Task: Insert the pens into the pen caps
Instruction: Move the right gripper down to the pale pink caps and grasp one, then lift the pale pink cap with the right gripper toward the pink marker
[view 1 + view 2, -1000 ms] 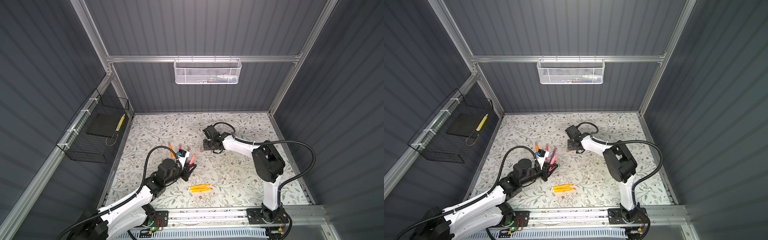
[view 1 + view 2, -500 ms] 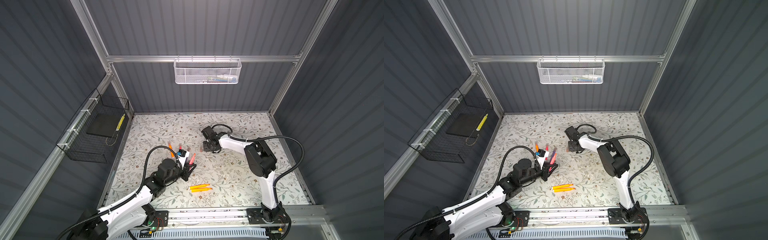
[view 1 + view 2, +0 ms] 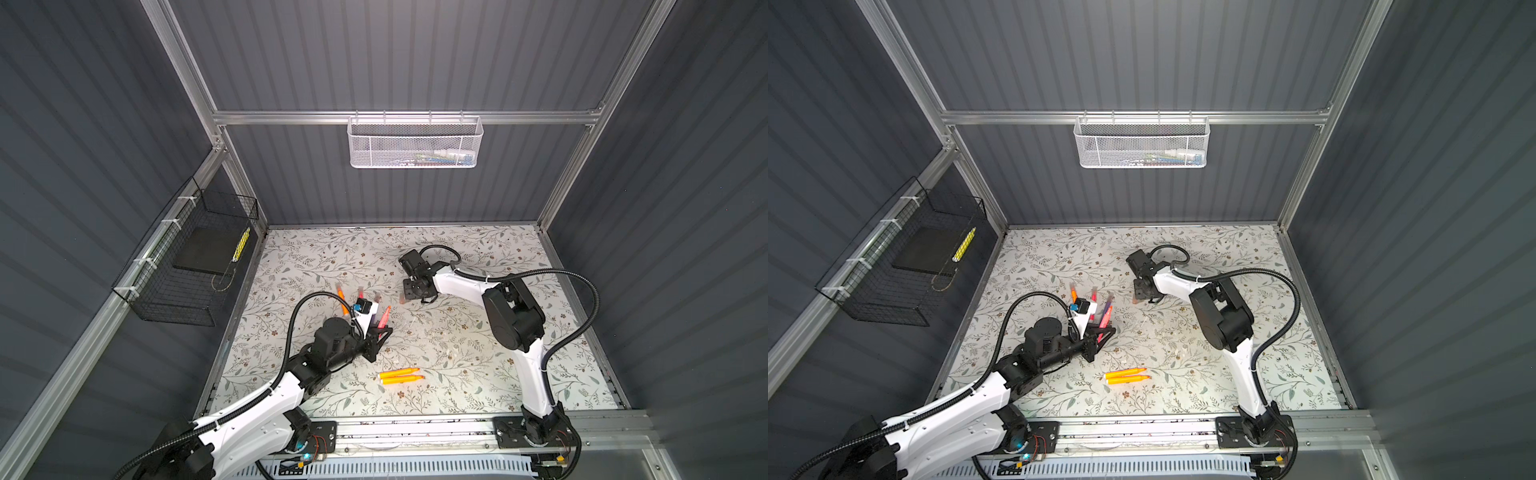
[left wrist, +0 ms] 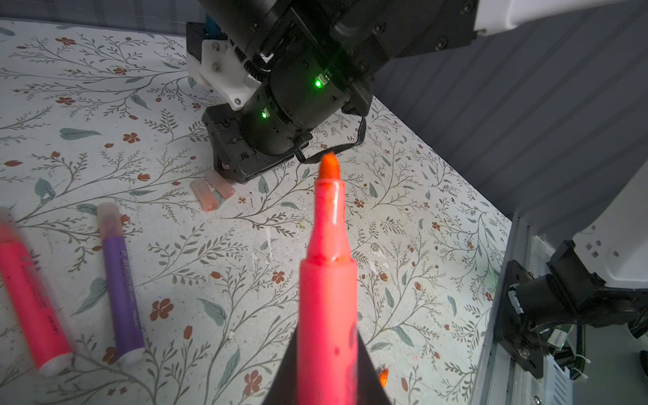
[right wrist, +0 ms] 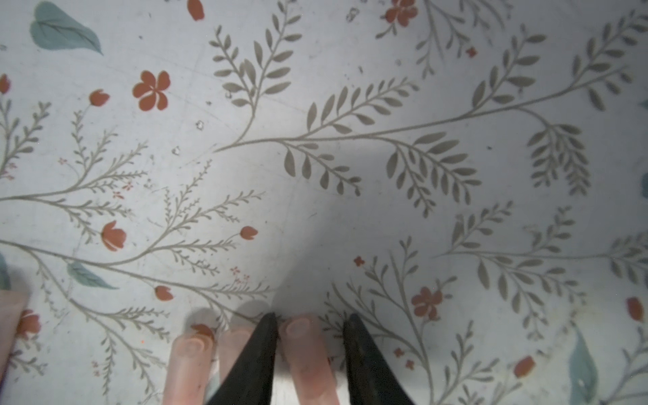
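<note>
My left gripper (image 4: 328,342) is shut on a coral pink pen (image 4: 328,280), held above the table in the left middle, its bare orange tip pointing toward the right gripper. My right gripper (image 5: 310,345) is down at the table, jaws open. A translucent pinkish pen cap (image 5: 306,354) lies between them, against one finger with a gap to the other. More caps (image 5: 189,361) lie just outside the jaws. Both top views show the right gripper (image 3: 409,293) behind the middle. A purple pen (image 4: 121,280) and a pink pen (image 4: 31,301) lie capped on the table.
Two orange pens (image 3: 401,376) lie side by side near the front middle. Another orange pen (image 3: 341,297) lies behind the left gripper. A white mesh basket (image 3: 415,145) hangs on the back wall, a black wire basket (image 3: 195,266) on the left wall.
The right gripper's jaws have narrowed round the cap and its arm's elbow has swung. The left arm has stayed still with its pen.
</note>
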You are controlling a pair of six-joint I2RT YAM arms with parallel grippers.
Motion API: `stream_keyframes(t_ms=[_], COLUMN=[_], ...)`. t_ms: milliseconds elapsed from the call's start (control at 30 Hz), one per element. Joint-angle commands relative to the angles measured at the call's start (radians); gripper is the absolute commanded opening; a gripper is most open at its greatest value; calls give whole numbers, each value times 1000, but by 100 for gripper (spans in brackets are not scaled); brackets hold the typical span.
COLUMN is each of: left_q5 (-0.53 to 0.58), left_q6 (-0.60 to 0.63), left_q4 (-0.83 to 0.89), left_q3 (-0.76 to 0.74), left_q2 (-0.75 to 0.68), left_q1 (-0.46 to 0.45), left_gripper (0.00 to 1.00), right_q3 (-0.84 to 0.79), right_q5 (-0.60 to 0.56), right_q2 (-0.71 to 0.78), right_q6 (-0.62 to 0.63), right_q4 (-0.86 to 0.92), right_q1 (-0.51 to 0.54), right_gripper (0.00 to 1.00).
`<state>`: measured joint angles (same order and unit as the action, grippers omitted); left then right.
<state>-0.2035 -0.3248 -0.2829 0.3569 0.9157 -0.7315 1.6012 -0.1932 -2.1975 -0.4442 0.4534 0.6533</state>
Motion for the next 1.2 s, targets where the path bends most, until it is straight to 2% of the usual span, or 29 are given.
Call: stream_keyframes(t_ms=[0,267,467,767,867,967,1067,1167], left_q5=[-10,-12,-17,-18,-16,-28,-15,64], left_q6=[19,20,17,1,-9,-18,-18,4], left_q4=[8,4,-12,-25,-34,-58,-93,-116], left_q3=[4,5,5,8,11,18,20,30], left_q2=[-18,-11,6,6,13,25,42,71], left_q1=[3,4,3,1,1,-5,-41,-134], left_gripper=[0,0,0,0,0,0,0,0], right_q3=[-10,-34,-137,-458,-594,-727,-831,-940], right_q5=[-6,16,24,-9,10,49,68,75], right_q2=[-26,-17,84,466,620,764,883,998], right_q6=[-2,-20,-55,-149,-200,-254,-301,-345], right_q4=[42,17,-58,-285,-392,-518,-613,-732], right_q1=[-5,-5,-5,-5,-4,-4,-2,1], right_gripper=[30,19,15,13,9,9,7,5])
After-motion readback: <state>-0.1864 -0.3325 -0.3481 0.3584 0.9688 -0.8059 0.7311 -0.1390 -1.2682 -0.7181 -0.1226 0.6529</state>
